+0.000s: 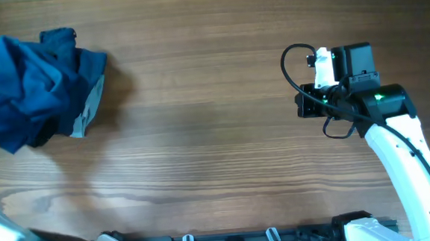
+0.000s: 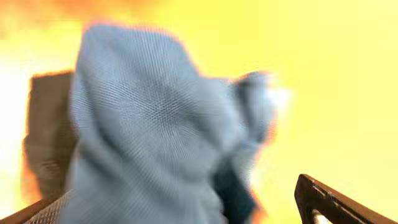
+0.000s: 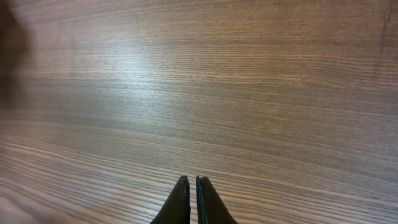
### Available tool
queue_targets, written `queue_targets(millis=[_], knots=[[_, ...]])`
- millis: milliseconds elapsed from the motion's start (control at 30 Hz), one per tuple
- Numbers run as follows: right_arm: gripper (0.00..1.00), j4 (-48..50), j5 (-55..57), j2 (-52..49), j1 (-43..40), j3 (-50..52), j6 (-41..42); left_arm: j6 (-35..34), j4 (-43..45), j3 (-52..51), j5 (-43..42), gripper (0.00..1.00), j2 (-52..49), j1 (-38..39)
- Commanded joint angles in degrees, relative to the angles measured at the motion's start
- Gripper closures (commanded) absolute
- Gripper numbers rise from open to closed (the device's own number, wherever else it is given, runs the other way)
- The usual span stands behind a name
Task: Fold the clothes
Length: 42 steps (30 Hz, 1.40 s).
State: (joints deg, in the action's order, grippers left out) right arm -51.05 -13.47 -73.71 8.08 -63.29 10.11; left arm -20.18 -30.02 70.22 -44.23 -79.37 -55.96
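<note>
Clothes (image 1: pixel 33 87) lie in one crumpled heap at the far left corner of the wooden table (image 1: pixel 216 143), mid-blue in deep folds with darker blue shadowed creases. A pale grey patch (image 1: pixel 88 106) shows along the heap's right side; whether it carries any print is too small to tell. How many garments make up the heap is hard to say, perhaps more than one. Two arms are at work. In the left wrist view the left gripper (image 2: pixel 168 199) has its fingers spread wide, with blurred blue-grey fabric bulging up between them, close to the lens. The right gripper (image 3: pixel 191 186) hovers over bare wood near the right edge, well apart from the heap, its two dark fingers (image 3: pixel 180 202) pressed together on nothing.
</note>
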Motion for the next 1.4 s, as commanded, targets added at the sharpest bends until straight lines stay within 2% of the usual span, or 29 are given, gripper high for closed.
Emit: queue_targets(millis=[0,200,300,333,433,500,533,600,700,733,867,1000,1033,1133,1200,1367], knots=[[0.94,0.5,-0.5,0.0,0.1,-0.9,-1.2,-1.0,-0.8,2.2,-2.7,0.00,8.4,0.2],[0.94,0.5,-0.5,0.0,0.1,-0.9,-2.7,1.1,-6.8,2.2,4.1,0.00,9.5,0.2],[0.94,0.8,-0.5,0.0,0.1,-0.9,-2.6,5.4,-9.7,2.2,4.3,0.01,7.1,0.7],[0.94,1.0,-0.5,0.0,0.1,-0.9,-2.6,7.6,-10.5,2.2,4.5,0.07,6.3,1.3],[0.94,1.2,-0.5,0.0,0.1,-0.9,-2.4,9.6,-13.1,2.0,10.8,0.53,2.8,4.3],[0.94,1.3,-0.5,0.0,0.1,-0.9,-2.5,9.8,-11.9,1.9,16.5,0.84,-2.6,8.9],[0.94,1.3,-0.5,0.0,0.1,-0.9,-2.4,10.7,-10.3,1.9,17.2,0.92,-5.5,11.0],[0.94,1.2,-0.5,0.0,0.1,-0.9,-2.4,11.3,-7.6,1.9,17.3,0.96,-13.1,15.6],[0.94,0.0,-0.5,0.1,0.1,-0.9,-2.0,11.1,-7.1,1.9,17.3,0.96,-20.1,18.6],[0.94,-0.3,-0.5,0.1,0.1,-0.9,-2.2,10.7,-6.8,1.9,17.3,0.88,-21.1,19.0],[0.94,-0.5,-0.5,0.1,0.1,-0.9,-2.3,10.8,-7.0,2.1,17.3,0.70,-19.9,19.4],[0.94,0.5,-0.5,0.1,0.1,-0.9,-2.2,10.8,-8.8,2.3,16.7,0.66,-12.4,19.1],[0.94,0.7,-0.5,0.1,0.1,-0.9,-2.2,10.8,-9.4,2.3,16.6,0.60,-9.9,19.1],[0.94,0.9,-0.6,0.4,0.1,-0.9,-2.2,10.3,-12.0,2.3,15.9,0.29,-0.2,19.1],[0.94,0.9,-1.4,1.4,0.1,-1.3,-2.1,10.3,-13.5,2.3,13.1,0.15,6.7,19.1],[0.89,0.9,-3.3,7.0,0.1,-4.6,-2.3,10.4,-18.6,2.3,4.0,0.09,21.1,19.3]])
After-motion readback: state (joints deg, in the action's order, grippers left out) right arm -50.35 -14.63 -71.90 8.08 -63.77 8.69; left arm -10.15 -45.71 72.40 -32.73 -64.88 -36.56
